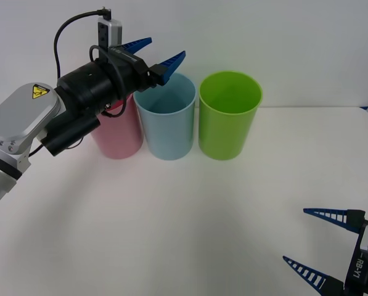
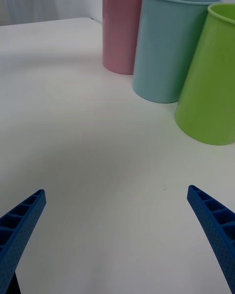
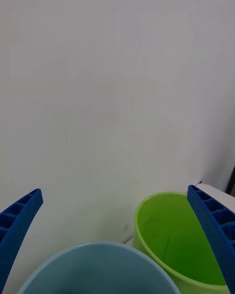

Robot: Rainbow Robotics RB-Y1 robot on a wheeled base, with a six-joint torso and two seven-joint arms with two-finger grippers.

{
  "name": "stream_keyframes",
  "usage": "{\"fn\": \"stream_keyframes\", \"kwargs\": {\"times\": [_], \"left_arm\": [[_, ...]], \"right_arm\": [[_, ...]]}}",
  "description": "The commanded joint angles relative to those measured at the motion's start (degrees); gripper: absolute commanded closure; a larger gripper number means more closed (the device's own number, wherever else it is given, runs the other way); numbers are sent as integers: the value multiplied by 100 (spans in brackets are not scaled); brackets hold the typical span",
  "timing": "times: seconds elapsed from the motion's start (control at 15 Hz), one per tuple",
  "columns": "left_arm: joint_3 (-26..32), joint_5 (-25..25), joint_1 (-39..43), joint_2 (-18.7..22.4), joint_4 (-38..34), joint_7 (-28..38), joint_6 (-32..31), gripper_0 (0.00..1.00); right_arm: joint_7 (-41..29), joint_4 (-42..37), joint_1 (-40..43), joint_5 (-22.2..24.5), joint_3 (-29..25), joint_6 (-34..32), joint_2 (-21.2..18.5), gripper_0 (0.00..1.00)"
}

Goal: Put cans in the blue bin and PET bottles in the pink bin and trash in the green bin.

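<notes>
Three tall tumbler-shaped bins stand upright in a row on a white worktop (image 1: 190, 209), long axes vertical and open mouths up. The blue bin (image 1: 167, 117) is the middle one. The pink bin (image 1: 117, 132) stands just beside it on the robot's left, and the green bin (image 1: 228, 114) just beside it on the robot's right.

The left end effector (image 1: 154, 54) hovers above the blue bin's rim on its pink-bin side, fingers spread apart and holding nothing. The right end effector (image 1: 316, 242) waits well apart from the blue bin, low over the near worktop, fingers also spread and empty.

No can is visible on the worktop or inside the bins.

Likely risk: the left arm, close over the pink and blue bins, could catch a rim as it moves and tip one.
</notes>
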Motion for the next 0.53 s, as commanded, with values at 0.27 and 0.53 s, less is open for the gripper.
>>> {"fn": "stream_keyframes", "kwargs": {"times": [0.27, 0.53], "left_arm": [[784, 456, 82, 11, 4, -225, -871, 0], [1619, 482, 433, 55, -22, -348, -1680, 0]], "right_arm": [[0, 0, 0, 0, 0, 0, 0, 0], [0, 0, 0, 0, 0, 0, 0, 0]]}}
